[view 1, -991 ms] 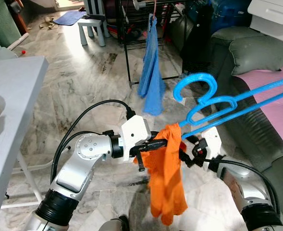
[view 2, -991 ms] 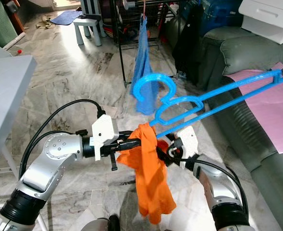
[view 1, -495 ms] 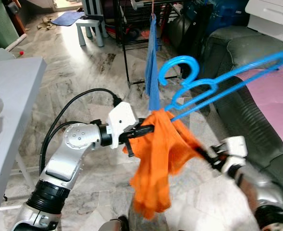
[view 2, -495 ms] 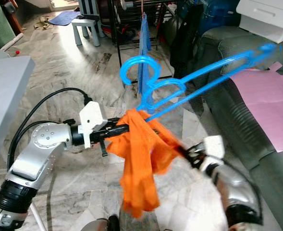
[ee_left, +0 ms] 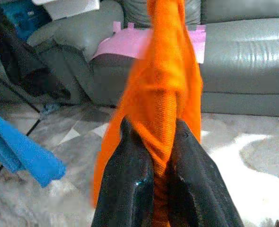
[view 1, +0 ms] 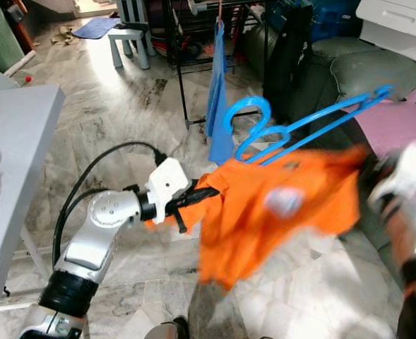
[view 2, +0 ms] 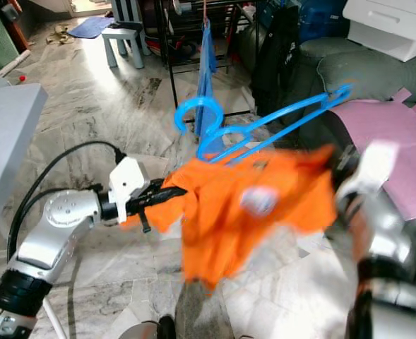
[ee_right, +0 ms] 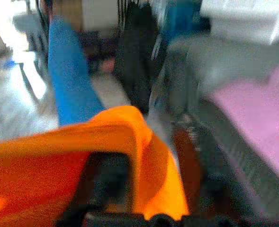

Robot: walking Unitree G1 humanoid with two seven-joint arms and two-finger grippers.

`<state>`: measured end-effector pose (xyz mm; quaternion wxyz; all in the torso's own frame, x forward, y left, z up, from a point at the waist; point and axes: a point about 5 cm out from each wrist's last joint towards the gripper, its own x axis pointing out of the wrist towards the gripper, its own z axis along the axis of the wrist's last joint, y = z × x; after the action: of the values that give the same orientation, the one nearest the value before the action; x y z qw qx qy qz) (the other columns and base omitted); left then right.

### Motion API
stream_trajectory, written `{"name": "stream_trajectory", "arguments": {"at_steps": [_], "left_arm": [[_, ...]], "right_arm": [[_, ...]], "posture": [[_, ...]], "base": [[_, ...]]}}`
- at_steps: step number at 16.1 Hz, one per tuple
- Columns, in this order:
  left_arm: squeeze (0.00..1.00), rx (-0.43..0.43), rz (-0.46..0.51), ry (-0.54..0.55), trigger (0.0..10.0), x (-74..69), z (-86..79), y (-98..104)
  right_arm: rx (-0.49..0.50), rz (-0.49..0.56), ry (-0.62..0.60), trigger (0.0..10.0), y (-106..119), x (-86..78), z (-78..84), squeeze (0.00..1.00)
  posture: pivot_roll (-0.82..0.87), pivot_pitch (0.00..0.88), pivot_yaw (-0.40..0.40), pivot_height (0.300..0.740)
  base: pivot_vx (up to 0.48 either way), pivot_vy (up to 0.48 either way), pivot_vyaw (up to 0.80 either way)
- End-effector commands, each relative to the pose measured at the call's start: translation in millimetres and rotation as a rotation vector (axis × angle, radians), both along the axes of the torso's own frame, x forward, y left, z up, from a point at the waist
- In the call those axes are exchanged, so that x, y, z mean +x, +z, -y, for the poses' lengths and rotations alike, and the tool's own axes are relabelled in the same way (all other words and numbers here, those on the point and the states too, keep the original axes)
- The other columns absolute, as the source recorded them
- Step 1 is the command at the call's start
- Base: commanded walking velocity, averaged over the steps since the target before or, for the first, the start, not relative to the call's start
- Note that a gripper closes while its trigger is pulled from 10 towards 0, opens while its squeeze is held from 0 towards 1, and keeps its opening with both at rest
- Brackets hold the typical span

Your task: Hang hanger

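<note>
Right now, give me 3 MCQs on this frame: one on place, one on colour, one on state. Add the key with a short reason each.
1. Where does the blue cloth hang?
A. On the black rack behind the robot's arms
B. Over the sofa
C. On the grey table

2. What colour is the hanger above the orange garment?
A. White
B. Blue
C. Pink

3. What is the left gripper doing?
A. Open above the floor
B. Shut on the hanger's hook
C. Shut on the orange garment

Key:
1. A, it drops from the rack's top rail, behind the stretched garment.
2. B, the hook and both arms are bright blue.
3. C, the left wrist view shows orange fabric pinched between the two black fingers.
</note>
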<state>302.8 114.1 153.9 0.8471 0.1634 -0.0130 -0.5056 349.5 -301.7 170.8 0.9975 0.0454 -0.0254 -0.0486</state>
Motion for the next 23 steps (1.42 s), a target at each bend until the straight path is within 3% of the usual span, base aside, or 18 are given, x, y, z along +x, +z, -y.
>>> {"name": "stream_trajectory", "arguments": {"at_steps": [1, 3, 6, 11, 14, 16, 20, 22, 23], "left_arm": [[0.0, -0.012, 0.013, 0.031, 10.0, 0.7, -6.9, -1], [0.0, -0.036, -0.001, 0.048, 10.0, 0.3, -7.8, -6], [0.0, -0.042, -0.014, 0.043, 10.0, -2.0, -7.8, -10], [0.0, 0.036, -0.117, -0.033, 10.0, -15.9, -12.5, -37], [0.0, 0.1, -0.183, -0.049, 10.0, -20.3, -17.4, -59], [0.0, 0.16, -0.208, -0.01, 10.0, -16.8, -24.7, -74], [0.0, 0.277, -0.2, 0.184, 10.0, 1.4, -33.4, -90], [0.0, 0.259, -0.196, 0.28, 10.0, 8.9, -31.9, -92], [0.0, 0.222, -0.195, 0.377, 10.0, 15.4, -30.0, -91]], "right_arm": [[-0.006, 0.067, -0.059, 0.0, 20, 2.2, 7.5, 0.0], [-0.005, 0.097, -0.054, 0.0, 34, 10.1, 1.8, 0.0], [-0.006, 0.095, -0.068, 0.0, 35, 12.7, 0.6, 0.0], [-0.007, 0.086, -0.084, 0.0, 34, 13.8, 1.8, 0.0], [-0.011, 0.079, -0.051, 0.0, 32, 16.9, -7.8, 0.0], [-0.026, 0.078, -0.017, 0.0, 30, 19.3, -18.2, 0.0], [-0.094, 0.087, 0.057, 0.0, 33, 24.0, -38.8, 0.0], [-0.12, 0.085, 0.092, 0.0, 32, 25.5, -48.9, 0.0], [-0.138, 0.079, 0.126, 0.0, 28, 25.5, -58.1, 0.0]], "posture": [[-0.06, 0.108, 0.024, 0.74], [-0.06, 0.107, 0.019, 0.74], [-0.06, 0.107, 0.017, 0.74], [-0.06, 0.111, 0.017, 0.74], [-0.06, 0.113, 0.019, 0.74], [-0.07, 0.113, 0.019, 0.74], [-0.07, 0.111, 0.022, 0.74], [-0.07, 0.109, 0.022, 0.74], [-0.07, 0.109, 0.023, 0.74]], "base": [[0.0, 0.0, 0.0], [0.0, 0.0, 0.0], [0.0, 0.0, 0.0], [0.0, 0.0, 0.0], [0.0, 0.0, 0.0], [0.0, 0.0, 0.0], [0.0, 0.0, 0.0], [0.0, 0.0, 0.0], [0.0, 0.0, 0.0]]}}
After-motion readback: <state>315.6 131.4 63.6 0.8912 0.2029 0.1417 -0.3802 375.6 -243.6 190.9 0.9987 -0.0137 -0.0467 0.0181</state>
